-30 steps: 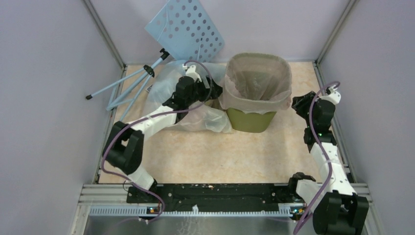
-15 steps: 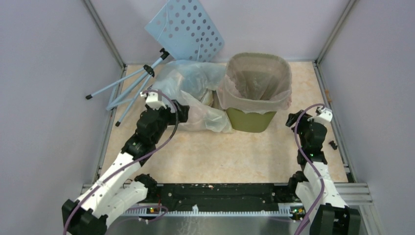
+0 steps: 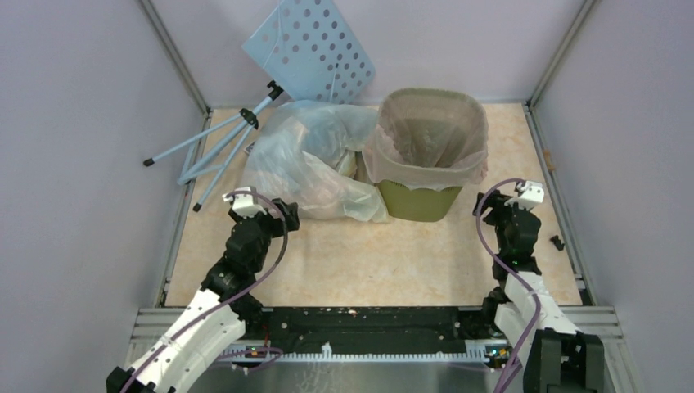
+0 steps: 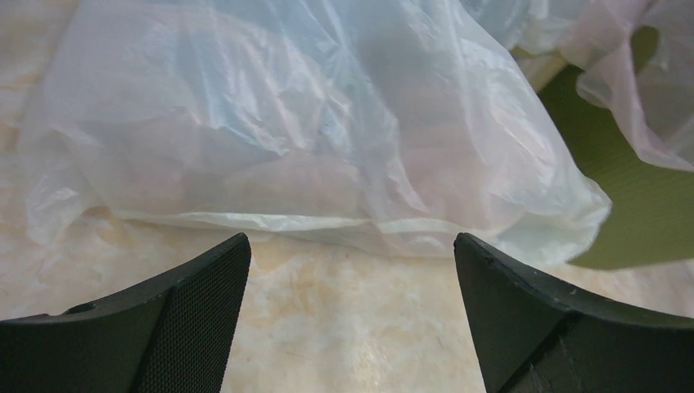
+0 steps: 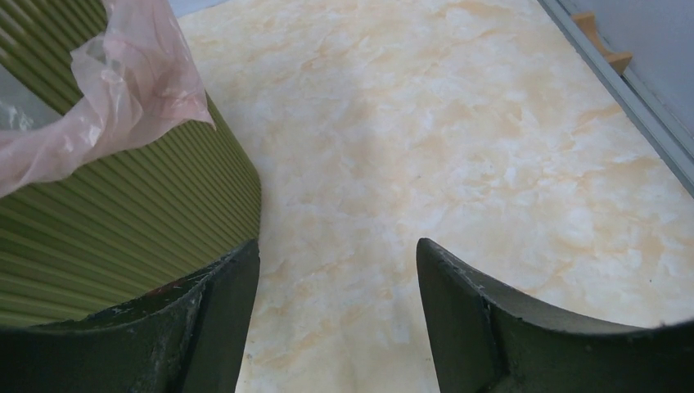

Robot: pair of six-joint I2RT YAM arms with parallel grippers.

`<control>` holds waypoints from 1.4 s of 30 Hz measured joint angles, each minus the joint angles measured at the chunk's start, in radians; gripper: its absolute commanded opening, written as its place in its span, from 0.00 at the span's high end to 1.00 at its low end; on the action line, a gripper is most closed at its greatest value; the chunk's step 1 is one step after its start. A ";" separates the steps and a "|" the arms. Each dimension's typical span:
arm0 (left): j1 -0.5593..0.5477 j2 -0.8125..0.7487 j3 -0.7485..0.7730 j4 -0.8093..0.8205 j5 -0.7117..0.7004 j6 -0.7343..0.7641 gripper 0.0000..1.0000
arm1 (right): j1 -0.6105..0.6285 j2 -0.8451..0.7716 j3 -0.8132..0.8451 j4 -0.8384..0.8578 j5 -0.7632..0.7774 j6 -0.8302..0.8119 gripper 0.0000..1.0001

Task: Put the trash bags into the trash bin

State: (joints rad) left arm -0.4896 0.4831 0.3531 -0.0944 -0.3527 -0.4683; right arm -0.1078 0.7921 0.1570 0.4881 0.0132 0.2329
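A pale pink trash bag (image 3: 425, 135) lines the olive-green trash bin (image 3: 419, 203), its edge folded over the rim. A heap of clear-whitish trash bags (image 3: 307, 160) lies on the table against the bin's left side. My left gripper (image 3: 288, 216) hovers just in front of that heap, open and empty. In the left wrist view the whitish trash bags (image 4: 311, 123) fill the view beyond my open left gripper (image 4: 352, 246), with the trash bin (image 4: 630, 192) at right. My right gripper (image 5: 337, 250) is open and empty beside the ribbed trash bin (image 5: 123, 229), under the pink trash bag's (image 5: 98, 98) edge.
A blue perforated board (image 3: 311, 49) leans on the back wall, with its pale blue tripod legs (image 3: 221, 143) lying at the back left. A small dark piece (image 3: 556, 242) sits near the right rail. Metal frame rails (image 3: 565, 213) and grey walls close in the table.
Both arms have drawn back toward the near edge. The left gripper has left the bag heap, the right is still beside the bin's right side, and the right jaws have opened wider.
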 measured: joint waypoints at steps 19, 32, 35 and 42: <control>0.085 0.603 -0.015 0.613 -0.211 0.337 0.01 | 0.073 0.646 -0.035 0.628 0.047 -0.156 0.13; 0.261 0.787 -0.032 0.857 0.027 0.526 0.01 | 0.084 0.658 0.009 0.654 0.016 -0.202 0.11; 0.299 0.840 -0.053 0.941 0.092 0.555 0.01 | 0.084 0.658 0.009 0.655 0.011 -0.206 0.11; 0.384 1.002 -0.113 1.162 0.274 0.576 0.01 | 0.084 0.658 0.009 0.655 0.008 -0.207 0.10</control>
State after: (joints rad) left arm -0.1059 1.4849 0.2398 1.0672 -0.0784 0.1078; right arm -0.0235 1.4506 0.1661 1.1427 0.0212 0.0257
